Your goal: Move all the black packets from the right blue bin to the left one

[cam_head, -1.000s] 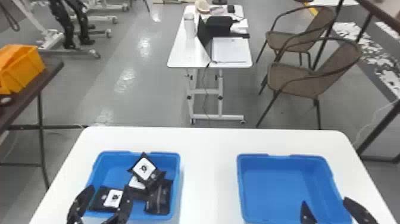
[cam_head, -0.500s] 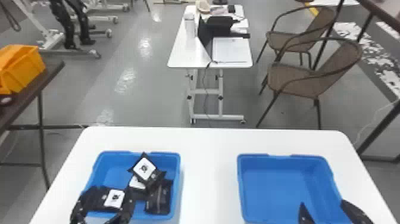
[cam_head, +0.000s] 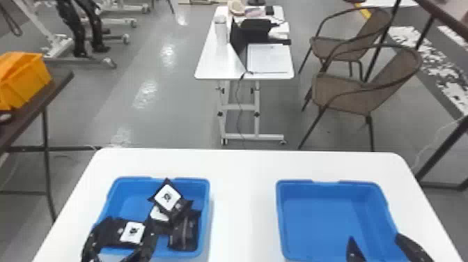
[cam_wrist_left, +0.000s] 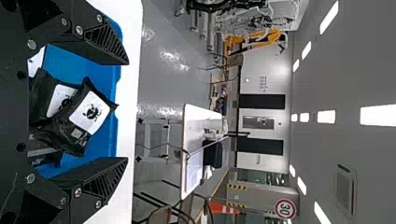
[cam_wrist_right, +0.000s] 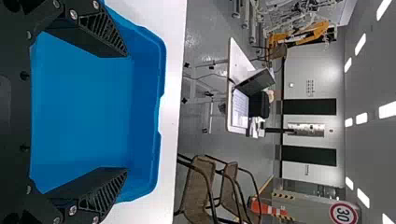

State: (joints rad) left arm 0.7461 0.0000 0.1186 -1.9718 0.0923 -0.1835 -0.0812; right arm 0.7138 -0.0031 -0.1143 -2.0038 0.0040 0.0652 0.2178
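My left gripper (cam_head: 120,244) stands open over the near left part of the left blue bin (cam_head: 134,179), around a black packet (cam_head: 113,232) with a white label. Several more black packets (cam_head: 168,198) lie piled in that bin's right half. In the left wrist view, my left gripper (cam_wrist_left: 127,111) has its fingers wide apart, with a labelled packet (cam_wrist_left: 89,114) beyond them. My right gripper (cam_head: 376,240) is open above the near right part of the right blue bin (cam_head: 325,183), whose visible floor is bare. The right wrist view shows my right gripper (cam_wrist_right: 126,112) spread over blue plastic.
Both bins stand on a white table (cam_head: 243,209), with a bare strip between them. Beyond it are a second white table (cam_head: 212,62) with a laptop, and brown chairs (cam_head: 369,83). An orange bin (cam_head: 24,76) sits on a dark table at the left.
The left gripper has stayed almost where it was. The right gripper has hardly moved either. The packets lie as before.
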